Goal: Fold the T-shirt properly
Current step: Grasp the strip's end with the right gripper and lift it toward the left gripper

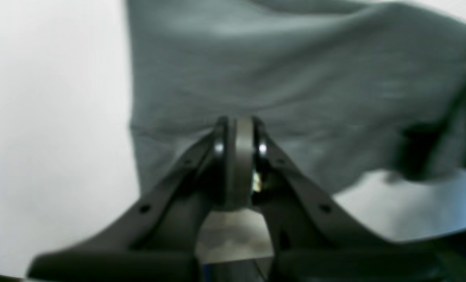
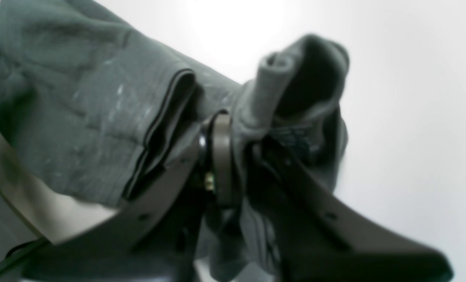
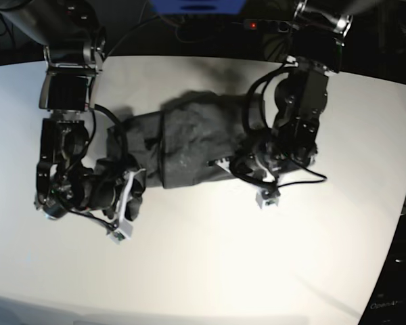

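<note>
Low over the table (image 3: pixel 203 271), both arms bend inward — only the right gripper (image 2: pixel 233 133) clamps the T-shirt (image 3: pixel 183 145).

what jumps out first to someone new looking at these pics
The dark grey T-shirt, lying under both arms in the middle of the white table. The left gripper is shut and empty; the right gripper is shut on a bunched end.

Charcoal-grey T-shirt (image 3: pixel 183 145) (plain), white table (image 3: pixel 257 271)
</note>
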`<act>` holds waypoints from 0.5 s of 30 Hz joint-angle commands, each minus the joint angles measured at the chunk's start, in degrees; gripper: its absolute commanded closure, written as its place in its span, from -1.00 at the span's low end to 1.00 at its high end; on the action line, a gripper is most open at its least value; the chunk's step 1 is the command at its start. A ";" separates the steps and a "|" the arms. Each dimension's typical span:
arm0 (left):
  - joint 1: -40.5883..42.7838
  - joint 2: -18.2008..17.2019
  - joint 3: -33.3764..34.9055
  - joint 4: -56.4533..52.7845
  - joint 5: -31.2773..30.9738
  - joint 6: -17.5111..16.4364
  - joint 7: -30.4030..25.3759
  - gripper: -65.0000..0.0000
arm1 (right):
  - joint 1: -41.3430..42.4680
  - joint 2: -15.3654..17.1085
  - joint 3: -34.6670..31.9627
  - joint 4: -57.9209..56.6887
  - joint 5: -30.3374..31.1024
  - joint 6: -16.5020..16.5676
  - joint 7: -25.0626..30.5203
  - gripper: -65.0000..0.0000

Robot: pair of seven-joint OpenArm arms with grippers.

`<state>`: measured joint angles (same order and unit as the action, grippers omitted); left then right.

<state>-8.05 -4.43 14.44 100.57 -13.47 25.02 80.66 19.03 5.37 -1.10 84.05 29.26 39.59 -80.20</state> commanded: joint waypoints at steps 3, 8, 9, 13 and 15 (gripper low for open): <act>-1.40 -0.89 0.90 2.77 0.16 -0.09 -0.66 0.91 | 1.50 -0.05 0.09 1.27 1.03 0.41 0.20 0.99; 2.56 -6.87 0.46 3.12 -0.02 -0.09 -0.66 0.91 | 1.41 0.04 0.09 1.27 1.03 0.41 0.20 0.99; 2.91 -7.84 0.38 3.29 -0.02 -0.09 -0.66 0.91 | 1.41 -0.05 0.09 1.27 1.03 0.41 0.20 0.99; 4.85 -10.48 0.20 2.59 0.51 -0.09 -0.66 0.91 | 1.41 -0.05 0.09 2.94 1.03 0.41 0.20 0.99; 5.99 -11.09 -1.65 3.03 0.51 -0.09 -0.66 0.91 | 0.45 -0.05 0.09 4.96 1.03 0.41 0.20 0.99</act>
<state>-1.37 -15.29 13.02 102.59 -12.93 24.88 80.34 18.39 5.08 -1.10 87.90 29.08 39.57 -80.12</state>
